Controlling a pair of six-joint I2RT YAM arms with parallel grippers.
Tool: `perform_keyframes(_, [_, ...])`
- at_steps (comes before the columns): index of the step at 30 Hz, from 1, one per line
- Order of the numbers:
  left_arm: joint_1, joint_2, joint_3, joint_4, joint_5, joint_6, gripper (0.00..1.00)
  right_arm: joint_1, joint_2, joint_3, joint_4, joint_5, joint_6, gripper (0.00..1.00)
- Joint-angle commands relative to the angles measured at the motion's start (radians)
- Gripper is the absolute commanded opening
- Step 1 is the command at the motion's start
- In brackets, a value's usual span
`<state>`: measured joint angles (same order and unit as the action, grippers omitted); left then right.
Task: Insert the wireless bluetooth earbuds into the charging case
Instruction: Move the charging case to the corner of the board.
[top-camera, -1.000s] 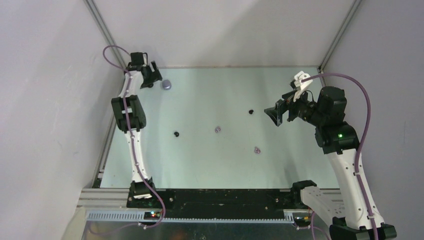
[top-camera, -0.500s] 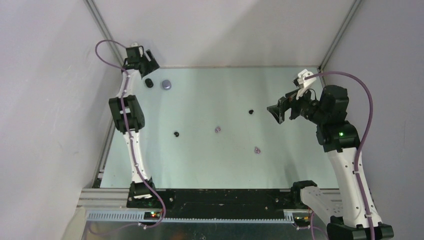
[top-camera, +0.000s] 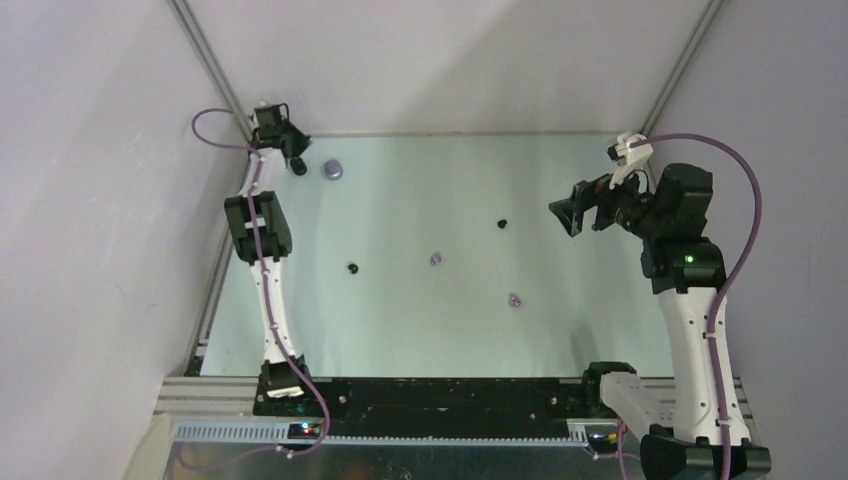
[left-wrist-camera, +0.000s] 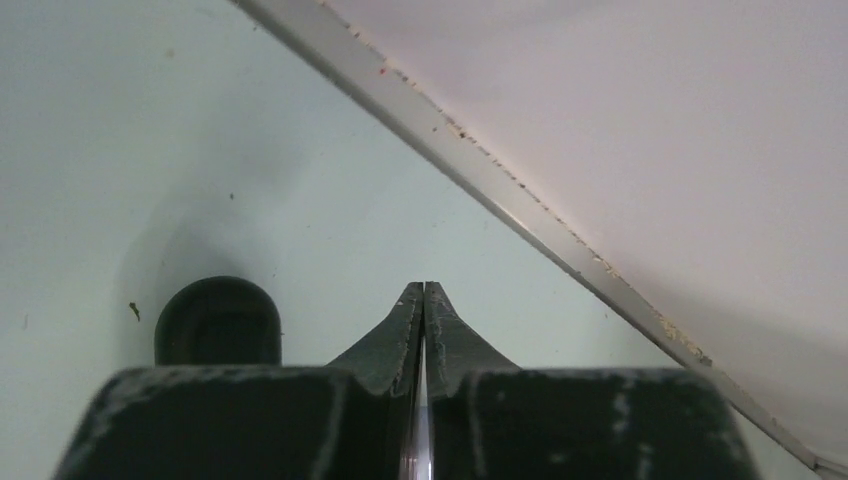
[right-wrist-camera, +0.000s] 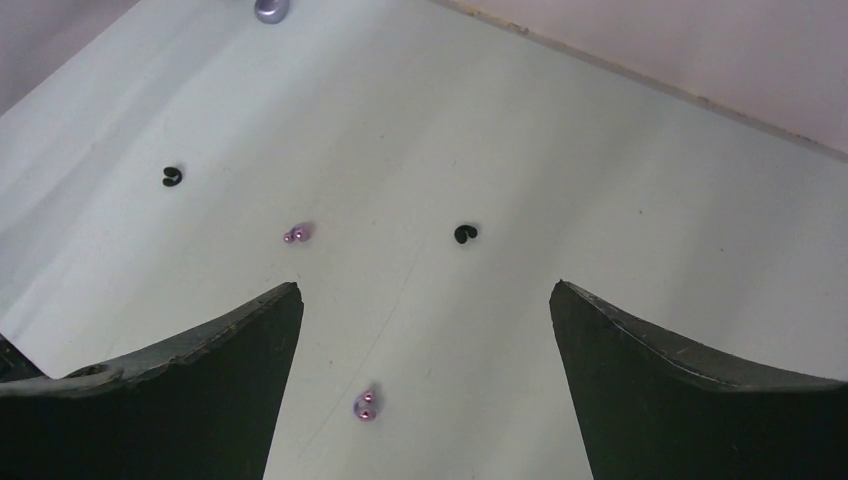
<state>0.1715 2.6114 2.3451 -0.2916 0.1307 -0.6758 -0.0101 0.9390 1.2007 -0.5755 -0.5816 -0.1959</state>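
Four earbuds lie apart on the pale table: a black one (top-camera: 503, 223) (right-wrist-camera: 465, 234), another black one (top-camera: 352, 268) (right-wrist-camera: 172, 176), a lilac one (top-camera: 435, 259) (right-wrist-camera: 294, 234) and a second lilac one (top-camera: 514, 299) (right-wrist-camera: 365, 405). A black charging case (top-camera: 298, 167) (left-wrist-camera: 218, 320) sits in the far left corner, with a lilac-grey case (top-camera: 333, 169) (right-wrist-camera: 271, 10) just right of it. My left gripper (top-camera: 293, 152) (left-wrist-camera: 423, 286) is shut and empty, beside the black case and not touching it. My right gripper (top-camera: 568, 215) (right-wrist-camera: 425, 290) hangs wide open above the right side and holds nothing.
A metal frame rail (left-wrist-camera: 520, 200) runs along the table's edge close behind the left gripper, with the enclosure wall (top-camera: 450, 60) beyond it. Grey walls close in the left and right sides as well.
The left gripper has closed from wide open and drawn back toward the corner, leaving the black case in view on the table. The right arm has swung a little to the right.
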Motion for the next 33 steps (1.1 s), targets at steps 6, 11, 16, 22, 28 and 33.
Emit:
perform_keyframes(6, [0.003,0.047,0.093,-0.084,-0.116,-0.139,0.00,-0.060,0.030,0.055,-0.017,-0.049,0.027,1.00])
perform_keyframes(11, [-0.005,0.042,0.111,-0.158,-0.199,-0.151,0.00,-0.079,0.049,0.073,-0.031,-0.068,0.029,1.00])
perform_keyframes(16, [-0.009,0.041,0.121,-0.194,-0.235,-0.164,0.00,-0.104,0.055,0.093,-0.045,-0.089,0.036,1.00])
perform_keyframes(22, [-0.008,0.047,0.124,-0.211,-0.250,-0.192,0.00,-0.130,0.059,0.108,-0.054,-0.112,0.046,1.00])
perform_keyframes(28, [-0.002,0.052,0.114,-0.249,-0.233,-0.220,0.00,-0.153,0.076,0.119,-0.051,-0.148,0.056,1.00])
perform_keyframes(33, [-0.002,0.030,0.106,-0.324,-0.279,-0.197,0.00,-0.166,0.085,0.123,-0.049,-0.179,0.065,1.00])
